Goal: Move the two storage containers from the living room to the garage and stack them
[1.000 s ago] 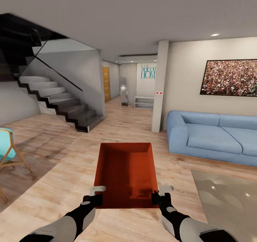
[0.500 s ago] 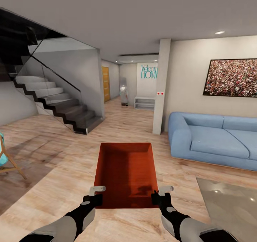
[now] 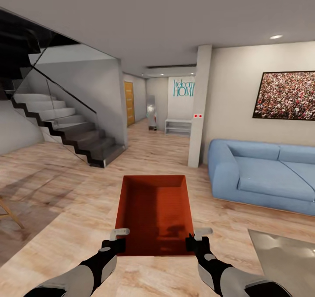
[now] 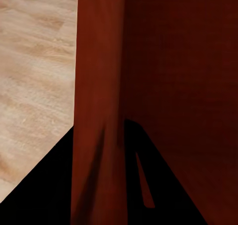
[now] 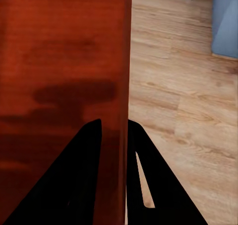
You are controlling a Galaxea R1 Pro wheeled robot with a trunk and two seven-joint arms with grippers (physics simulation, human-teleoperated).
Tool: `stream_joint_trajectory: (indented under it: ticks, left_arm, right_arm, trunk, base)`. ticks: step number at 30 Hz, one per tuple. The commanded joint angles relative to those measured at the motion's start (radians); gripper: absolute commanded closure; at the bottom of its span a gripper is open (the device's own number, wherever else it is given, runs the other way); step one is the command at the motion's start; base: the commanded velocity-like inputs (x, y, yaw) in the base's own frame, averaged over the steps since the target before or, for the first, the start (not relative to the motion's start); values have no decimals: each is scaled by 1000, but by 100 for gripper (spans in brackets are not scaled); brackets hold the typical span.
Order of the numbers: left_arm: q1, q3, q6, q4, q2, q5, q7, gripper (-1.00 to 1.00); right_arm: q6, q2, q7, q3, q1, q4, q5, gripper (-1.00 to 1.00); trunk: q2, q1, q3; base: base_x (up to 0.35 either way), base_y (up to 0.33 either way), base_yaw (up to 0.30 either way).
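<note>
One orange-red storage container hangs level in front of me above the light wood plank floor of the living room. My left gripper is shut on its near left wall, and my right gripper is shut on its near right wall. In the left wrist view the thin red wall runs between the two black fingers of the left gripper. The right wrist view has the right gripper pinching the wall beside the container's inside. The second container, the garage and its dark floor are out of view.
A blue sofa stands at the right, with a glass-topped low table at the near right. A white pillar rises ahead. A dark staircase is at the left. A hallway with a wooden door opens straight ahead. A chair leg shows at the left edge.
The camera has moved forward: stairs and chair slid toward the left edge, sofa and table toward the right. The container and both grippers keep the same place before me.
</note>
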Motion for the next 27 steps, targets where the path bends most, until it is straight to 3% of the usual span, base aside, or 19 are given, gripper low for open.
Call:
stream_joint_trajectory:
  ticks: [1,27]
  left_arm:
    - [-1,8,-5,0,0,-2,21,100]
    - [-1,9,-5,0,0,0,20,100]
  right_arm:
    - [-8,0,-7,40,-1,5,-38,100]
    - [-11,1,-7,40,-1,5,-36,100]
  trunk:
    - [-1,1,0]
    - [-1,1,0]
  base:
    - [321,0,0]
    - [322,0,0]
